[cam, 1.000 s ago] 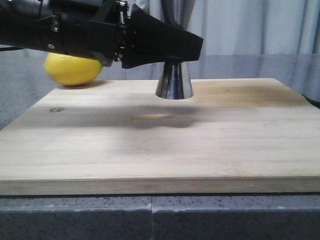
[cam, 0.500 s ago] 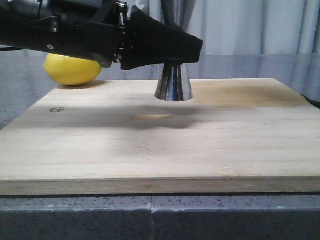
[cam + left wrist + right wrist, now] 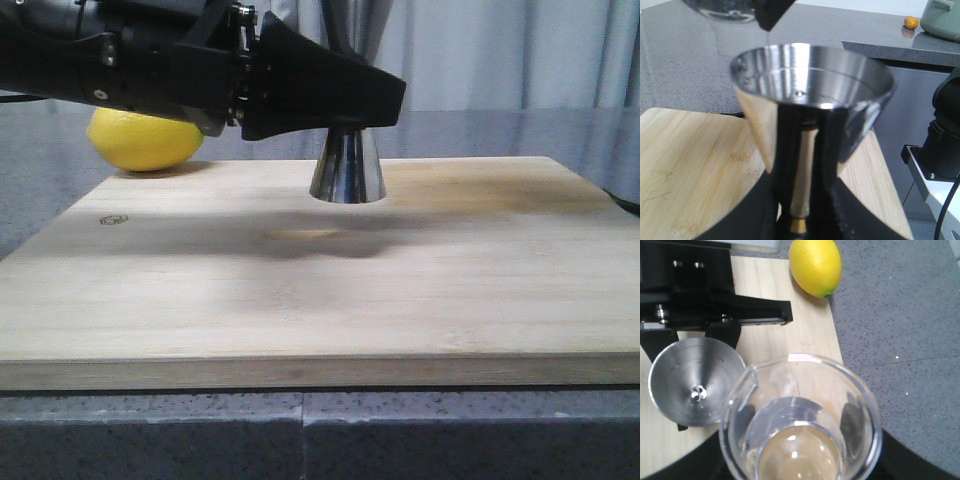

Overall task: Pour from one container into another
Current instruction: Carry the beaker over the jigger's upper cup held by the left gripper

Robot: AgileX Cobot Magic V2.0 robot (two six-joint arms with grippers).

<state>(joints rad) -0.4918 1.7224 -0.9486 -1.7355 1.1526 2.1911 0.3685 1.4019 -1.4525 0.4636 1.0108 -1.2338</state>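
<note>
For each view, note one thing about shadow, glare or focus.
Front view: the left gripper casts a broad soft shadow on the cutting board. Left wrist view: bright glare on the steel jigger, whose near wall is blurred. Right wrist view: small highlights glint in the glass beaker; the lemon is sharp.

We see a polished metal jigger point(image 3: 347, 165), mirror-bright and smooth, on a pale matt wooden board point(image 3: 330, 290) with fine straight grain. The beaker point(image 3: 802, 422) looks like clear glossy glass. The lemon point(image 3: 145, 138) has a waxy, faintly dimpled skin. The counter point(image 3: 300, 435) is grey speckled stone, and the fingers point(image 3: 320, 90) are matt black plastic.
</note>
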